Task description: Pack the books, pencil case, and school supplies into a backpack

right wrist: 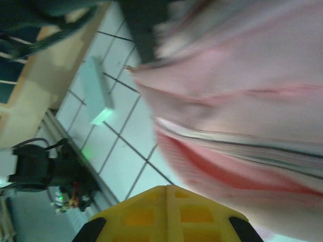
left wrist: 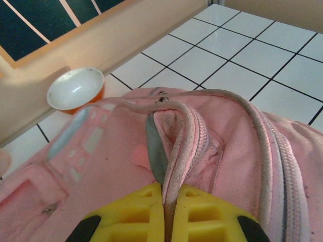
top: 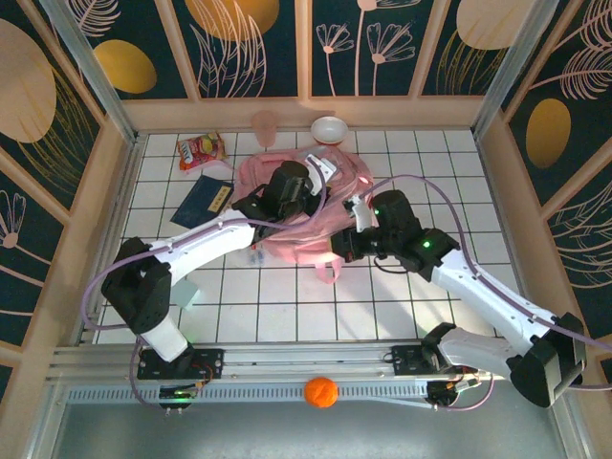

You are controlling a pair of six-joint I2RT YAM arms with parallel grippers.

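Observation:
The pink backpack [top: 308,218] lies on the tiled table, seen close in the left wrist view [left wrist: 101,166] and blurred in the right wrist view [right wrist: 237,85]. My left gripper [top: 308,184] [left wrist: 169,194] is shut on a raised fold of the backpack along its zipper edge. My right gripper [top: 337,251] [right wrist: 167,189] hovers at the backpack's near edge, shut with nothing between its fingers. A navy book [top: 207,199] with a yellow label lies left of the backpack. A small clear item [top: 253,256] lies by the backpack's near-left side. The pencil case is out of view.
A red-orange snack packet [top: 201,150], a pink cup [top: 265,127] and a white bowl [top: 329,128] [left wrist: 75,89] stand along the back. A pale green oblong [right wrist: 98,91] [top: 186,293] lies near the left arm. An orange ball [top: 321,391] rests on the front rail.

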